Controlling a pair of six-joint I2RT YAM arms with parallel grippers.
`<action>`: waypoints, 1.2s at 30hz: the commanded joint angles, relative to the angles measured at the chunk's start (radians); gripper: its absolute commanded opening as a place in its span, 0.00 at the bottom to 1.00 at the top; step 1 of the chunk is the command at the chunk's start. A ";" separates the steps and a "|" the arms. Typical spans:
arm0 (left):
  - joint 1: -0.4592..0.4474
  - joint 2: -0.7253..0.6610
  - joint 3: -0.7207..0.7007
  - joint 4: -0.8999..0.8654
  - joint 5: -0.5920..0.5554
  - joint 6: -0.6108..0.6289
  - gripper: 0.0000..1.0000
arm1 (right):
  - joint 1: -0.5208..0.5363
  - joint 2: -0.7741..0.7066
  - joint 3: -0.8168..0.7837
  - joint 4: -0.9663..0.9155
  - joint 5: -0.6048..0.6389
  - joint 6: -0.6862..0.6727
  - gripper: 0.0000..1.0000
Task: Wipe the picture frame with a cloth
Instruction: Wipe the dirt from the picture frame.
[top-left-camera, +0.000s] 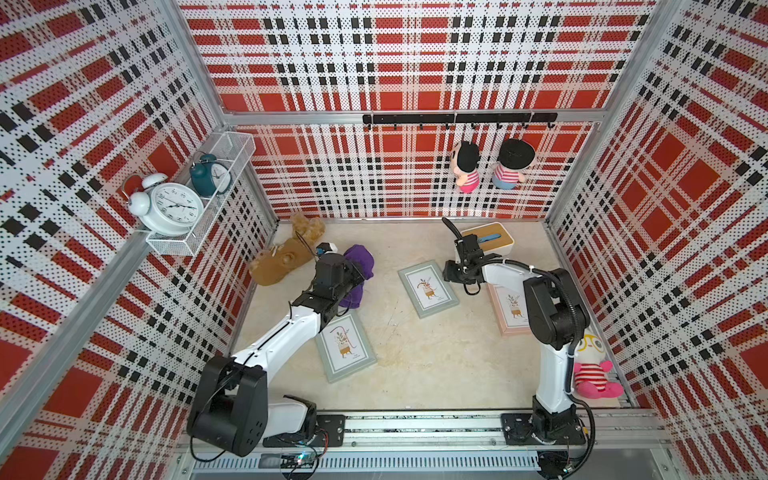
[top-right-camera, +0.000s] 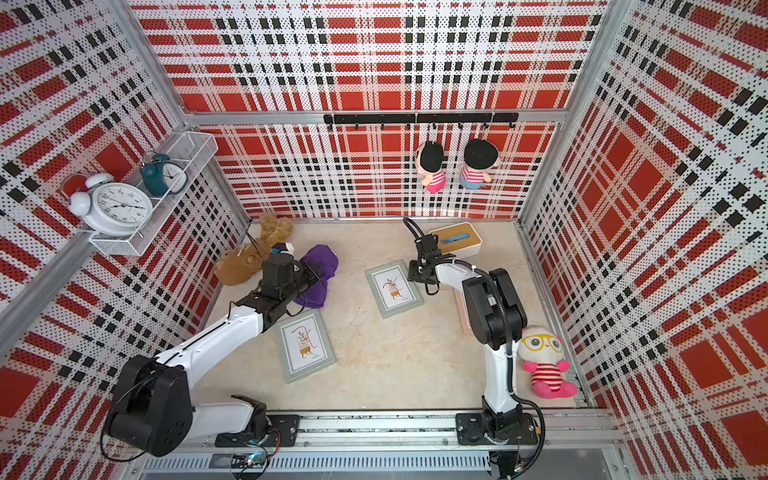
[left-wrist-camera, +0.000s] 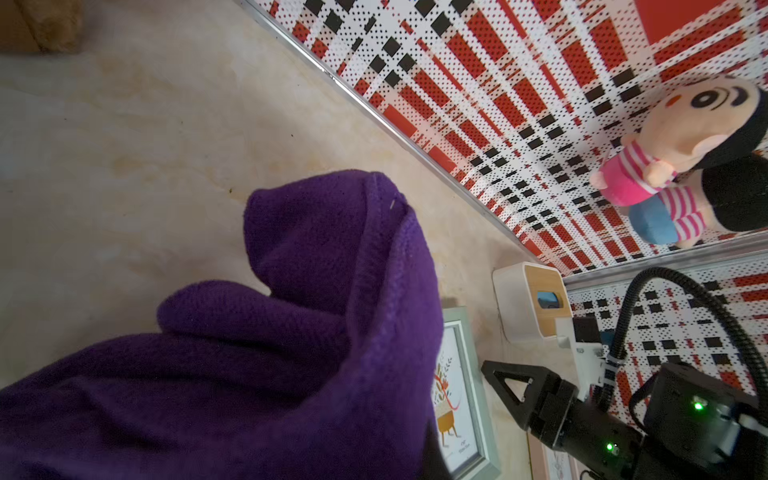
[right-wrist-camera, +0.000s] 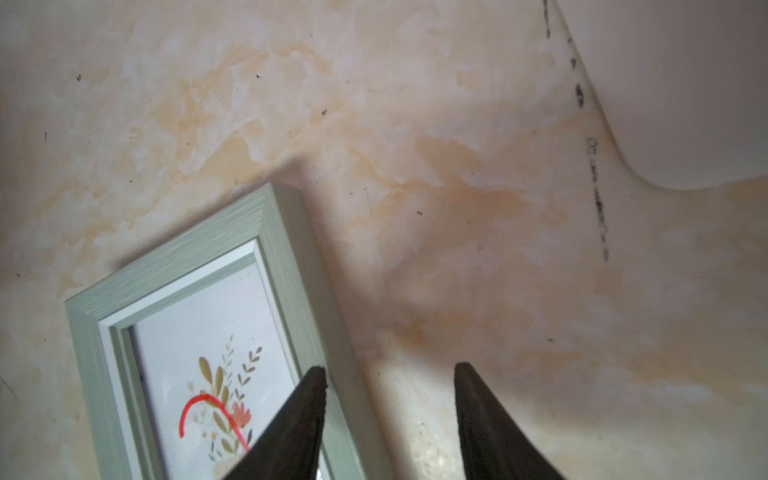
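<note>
Noting left claw (top-left-camera: 358, 277) clamped on the cloth (top-left-camera: 360, 257), a purple bunch toward the counter's (top-left-camera: 415, 365) far-left corner, just beside a brown plush toy (top-left-camera: 282, 264). Cannot tell whether it touches the counter. The cloth reads soft, light and shapeless; a bunched grip suits it, leaving loose folds to wipe.

Middle picture frame (top-left-camera: 428, 289) lies flat mid-counter, apart from the cloth. Right claw (right-wrist-camera: 390, 366) is empty with jaws apart, one finger over the frame's long rail. The frame is likely stiff, light and prone to skating, its glazed face perhaps fragile. Pin it at the rail, not the face.
</note>
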 joint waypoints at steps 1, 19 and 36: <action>-0.011 0.038 0.048 -0.018 0.012 0.040 0.00 | 0.014 0.029 0.047 -0.030 -0.042 -0.039 0.47; -0.134 0.191 0.108 -0.031 -0.001 0.057 0.00 | 0.022 -0.102 -0.166 -0.065 -0.033 0.155 0.23; -0.220 0.280 0.163 -0.093 -0.066 0.092 0.00 | 0.044 -0.316 -0.329 -0.007 -0.050 0.241 0.34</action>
